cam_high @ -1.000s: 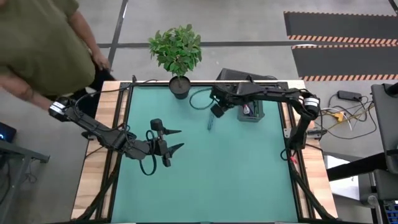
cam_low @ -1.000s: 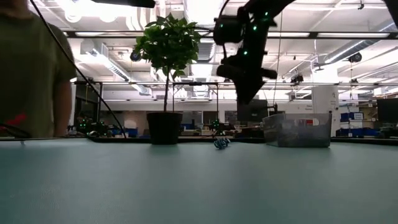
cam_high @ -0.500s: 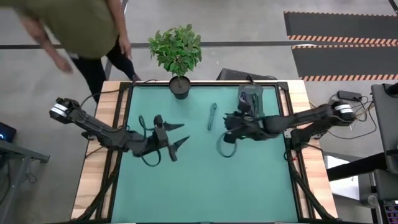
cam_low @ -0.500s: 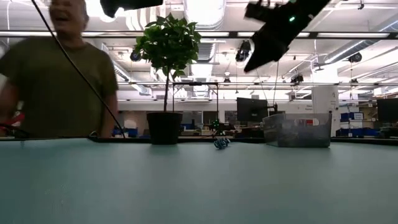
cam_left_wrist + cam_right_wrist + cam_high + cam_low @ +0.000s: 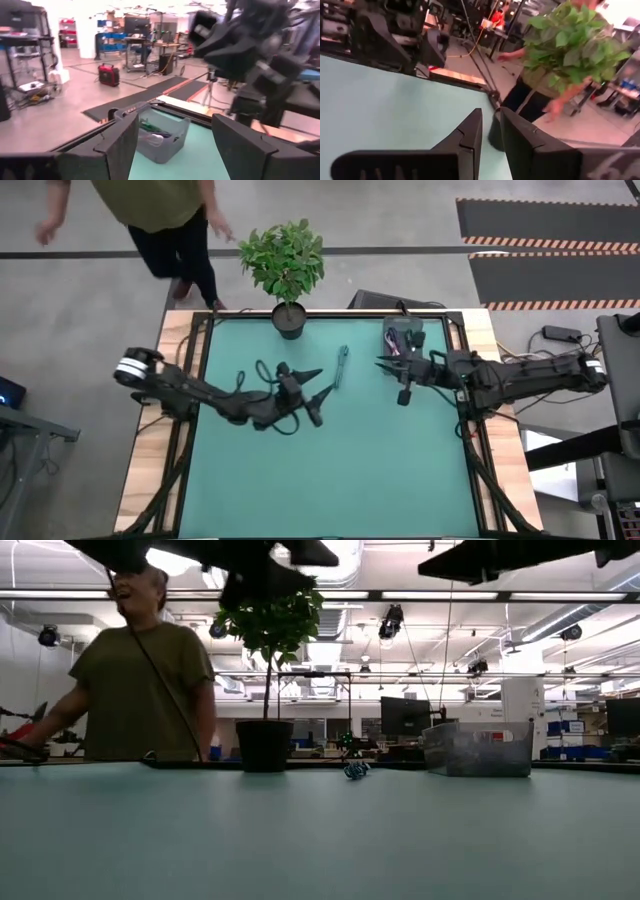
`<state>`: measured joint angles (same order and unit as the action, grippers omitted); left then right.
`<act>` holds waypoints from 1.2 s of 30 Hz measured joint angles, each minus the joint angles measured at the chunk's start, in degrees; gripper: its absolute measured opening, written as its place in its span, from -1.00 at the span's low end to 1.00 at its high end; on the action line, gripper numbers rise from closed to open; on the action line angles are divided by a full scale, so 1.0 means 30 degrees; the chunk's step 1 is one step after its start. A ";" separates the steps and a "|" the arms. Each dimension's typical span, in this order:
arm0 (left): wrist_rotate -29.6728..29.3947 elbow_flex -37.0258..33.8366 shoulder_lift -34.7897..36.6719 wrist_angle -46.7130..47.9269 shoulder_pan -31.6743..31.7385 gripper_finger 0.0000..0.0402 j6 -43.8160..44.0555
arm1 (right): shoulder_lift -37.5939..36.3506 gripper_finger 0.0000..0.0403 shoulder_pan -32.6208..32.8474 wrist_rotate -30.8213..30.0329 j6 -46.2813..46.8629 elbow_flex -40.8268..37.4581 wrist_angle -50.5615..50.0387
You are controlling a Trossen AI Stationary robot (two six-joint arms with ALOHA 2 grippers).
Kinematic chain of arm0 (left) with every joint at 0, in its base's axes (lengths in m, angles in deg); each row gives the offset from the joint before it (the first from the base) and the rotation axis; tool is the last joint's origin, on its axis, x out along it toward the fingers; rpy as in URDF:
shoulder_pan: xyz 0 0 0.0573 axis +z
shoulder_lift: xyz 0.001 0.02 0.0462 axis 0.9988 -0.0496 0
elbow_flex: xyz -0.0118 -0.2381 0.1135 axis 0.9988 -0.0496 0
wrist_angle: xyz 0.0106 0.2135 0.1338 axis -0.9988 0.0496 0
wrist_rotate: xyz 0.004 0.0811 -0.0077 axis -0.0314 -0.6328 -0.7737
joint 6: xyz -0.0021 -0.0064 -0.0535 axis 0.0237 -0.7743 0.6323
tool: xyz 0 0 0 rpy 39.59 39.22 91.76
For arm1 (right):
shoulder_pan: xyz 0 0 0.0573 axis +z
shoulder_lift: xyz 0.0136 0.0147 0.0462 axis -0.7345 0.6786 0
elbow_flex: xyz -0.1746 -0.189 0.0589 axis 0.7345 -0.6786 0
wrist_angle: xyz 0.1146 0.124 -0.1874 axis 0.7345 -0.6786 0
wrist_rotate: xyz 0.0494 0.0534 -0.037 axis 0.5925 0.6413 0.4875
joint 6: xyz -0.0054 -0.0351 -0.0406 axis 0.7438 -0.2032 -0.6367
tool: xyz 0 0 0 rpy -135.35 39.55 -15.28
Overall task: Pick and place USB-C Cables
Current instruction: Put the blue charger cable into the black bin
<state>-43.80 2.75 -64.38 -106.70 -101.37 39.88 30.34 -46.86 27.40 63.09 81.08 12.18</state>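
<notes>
Two dark, nearly black jointed arms, each with a pale silver-white band near the shoulder end. Thin black cables looping loosely along the links. Each gripper, left gripper [image 5: 316, 384] and right gripper [image 5: 391, 379], ending in two tapered, wedge-shaped matte black fingers [image 5: 118, 141].

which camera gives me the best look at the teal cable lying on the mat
The high view: the teal cable lies stretched out in full on the green mat, between both arms. The low view shows only a small end-on bundle far back. Neither wrist view shows it.
</notes>
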 joint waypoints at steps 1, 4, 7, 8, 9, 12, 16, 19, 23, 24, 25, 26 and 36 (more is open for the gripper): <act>-0.0014 0.0306 -0.0499 0.0002 0.0225 0.17 0.0265 | -0.0314 -0.71 -0.0019 0.0002 -0.0269 -0.0119 -0.0086; -0.0016 0.1156 -0.1895 0.0171 0.0813 0.17 0.1014 | -0.1028 -0.71 -0.0019 0.0070 -0.0720 -0.0292 -0.0405; -0.0009 0.1771 -0.3102 0.0693 0.1180 0.17 0.1303 | -0.1291 -0.71 -0.0019 0.0143 -0.1130 -0.0304 -0.0481; 0.0008 0.1913 -0.3492 0.0722 0.1318 0.17 0.1317 | -0.1303 -0.71 -0.0022 0.0152 -0.1279 -0.0306 -0.0595; 0.0007 0.2028 -0.3910 0.0735 0.1451 0.17 0.1318 | -0.1296 -0.71 -0.0022 0.0171 -0.1430 -0.0306 -0.0730; 0.0002 0.2467 -0.5118 0.0733 0.2002 0.17 0.1328 | -0.1233 -0.71 -0.0022 0.0192 -0.1820 -0.0306 -0.0826; 0.0060 0.3074 -0.6616 0.1114 0.2869 0.17 0.1977 | -0.1231 -0.71 -0.0022 0.0185 -0.1867 -0.0306 -0.0791; 0.0720 0.3161 -0.7751 0.1263 0.3531 0.17 0.2927 | -0.1231 -0.71 -0.0022 0.0185 -0.1867 -0.0306 -0.0662; 0.1314 0.3170 -0.9139 0.2219 0.4175 0.17 0.5912 | -0.1100 -0.71 -0.0022 0.0185 -0.1867 -0.0306 -0.0562; 0.1341 0.3166 -0.9458 0.2412 0.4295 0.17 0.6378 | -0.1058 -0.71 -0.0022 0.0185 -0.1867 -0.0306 -0.0554; 0.1396 0.3155 -0.9724 0.2584 0.4420 0.17 0.6758 | -0.0994 -0.71 -0.0022 0.0182 -0.1867 -0.0306 -0.0516; 0.1546 0.3148 -0.9993 0.2728 0.4542 0.17 0.7067 | -0.0978 -0.71 -0.0022 0.0185 -0.1855 -0.0306 -0.0490; 0.3622 0.3195 -1.1161 0.3566 0.5354 0.17 0.9099 | -0.0521 -0.71 -0.0022 0.0070 -0.1350 -0.0298 -0.0187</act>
<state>-32.93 12.34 -97.86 -96.00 -85.31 67.18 28.77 -46.93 27.61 59.05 80.18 11.62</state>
